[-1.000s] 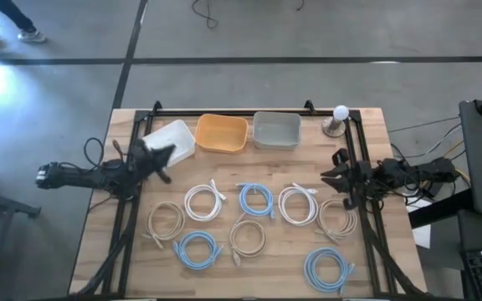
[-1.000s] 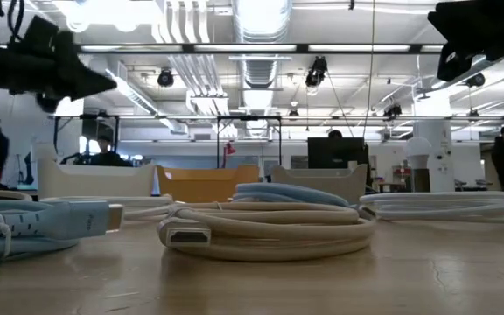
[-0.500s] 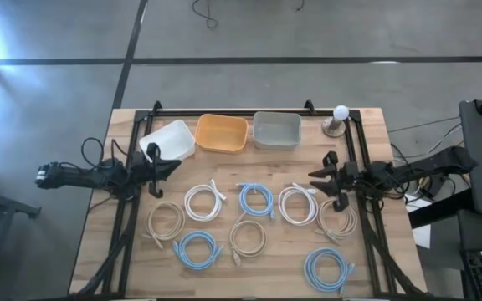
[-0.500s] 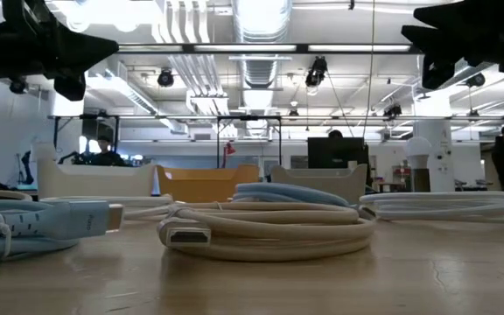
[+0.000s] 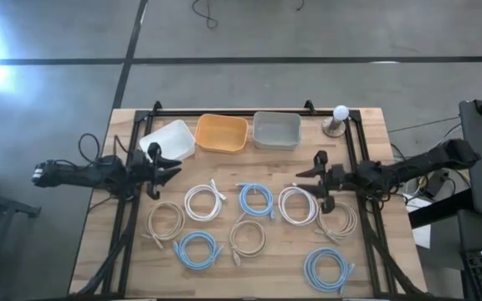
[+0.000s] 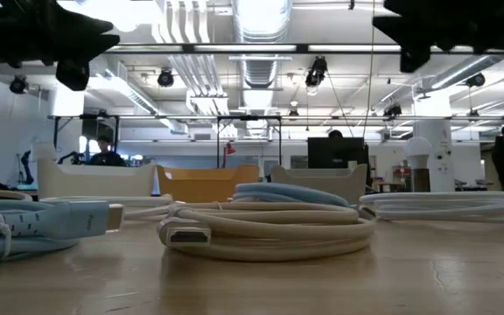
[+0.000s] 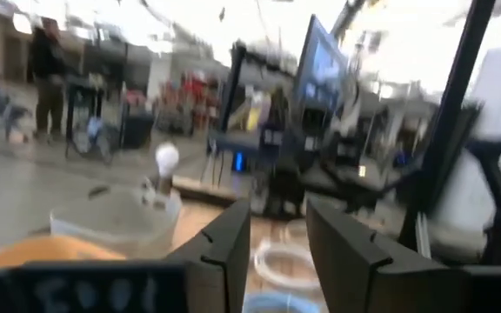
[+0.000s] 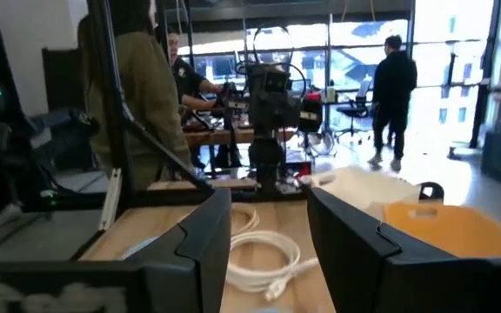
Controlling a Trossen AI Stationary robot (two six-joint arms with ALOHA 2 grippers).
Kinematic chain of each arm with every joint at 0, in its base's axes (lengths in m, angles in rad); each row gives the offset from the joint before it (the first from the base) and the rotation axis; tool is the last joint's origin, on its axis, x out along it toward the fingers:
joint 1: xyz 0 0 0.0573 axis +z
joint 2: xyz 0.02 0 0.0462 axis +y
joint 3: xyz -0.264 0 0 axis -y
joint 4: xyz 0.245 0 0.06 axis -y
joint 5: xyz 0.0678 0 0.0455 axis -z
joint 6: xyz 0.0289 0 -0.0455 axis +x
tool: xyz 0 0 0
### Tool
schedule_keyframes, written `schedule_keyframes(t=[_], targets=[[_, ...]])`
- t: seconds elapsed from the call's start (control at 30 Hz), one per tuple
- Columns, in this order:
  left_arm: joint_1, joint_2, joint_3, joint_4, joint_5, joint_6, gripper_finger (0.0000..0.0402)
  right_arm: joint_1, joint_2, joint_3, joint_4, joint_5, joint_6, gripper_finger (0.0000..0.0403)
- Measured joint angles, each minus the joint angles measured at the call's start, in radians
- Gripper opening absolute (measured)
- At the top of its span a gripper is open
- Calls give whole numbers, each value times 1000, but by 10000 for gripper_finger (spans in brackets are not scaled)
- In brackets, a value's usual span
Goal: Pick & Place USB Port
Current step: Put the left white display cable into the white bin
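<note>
I log eight coiled cables (image 5: 256, 199) across the bench (image 5: 366, 125) middle and near edge, three bins (image 5: 221, 133) along its far edge; left gripper (image 5: 162, 170) near the left edge, fingers apart, empty; right gripper (image 5: 312, 184) toward the right edge, fingers apart, empty

Bare wood at table edges, middle packed with cable coils.
Eight coiled white, blue and beige cables (image 5: 256, 199) fill frame centre; white (image 5: 171, 138), orange (image 5: 222, 133) and grey (image 5: 276, 130) plastic bins block the top edge; free strips of wooden tabletop (image 5: 258, 280) lower centre and lower left.
</note>
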State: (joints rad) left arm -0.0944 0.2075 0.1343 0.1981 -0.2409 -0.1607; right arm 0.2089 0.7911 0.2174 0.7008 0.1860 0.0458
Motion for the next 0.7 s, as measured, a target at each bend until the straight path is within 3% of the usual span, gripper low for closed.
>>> schedule_keyframes(t=[0.17, 0.4, 0.7], targets=[[0, 127, 121, -152, 1, -2, 126, -1, 115, 135, -106, 0, -50, 151], [0, 336, 258, -352, 70, 16, 126, -41, 274, 278, -273, 72, 84, 151], [0, 578, 289, -333, 73, 42, 127, -99, 398, 355, -354, 79, 127, 150]])
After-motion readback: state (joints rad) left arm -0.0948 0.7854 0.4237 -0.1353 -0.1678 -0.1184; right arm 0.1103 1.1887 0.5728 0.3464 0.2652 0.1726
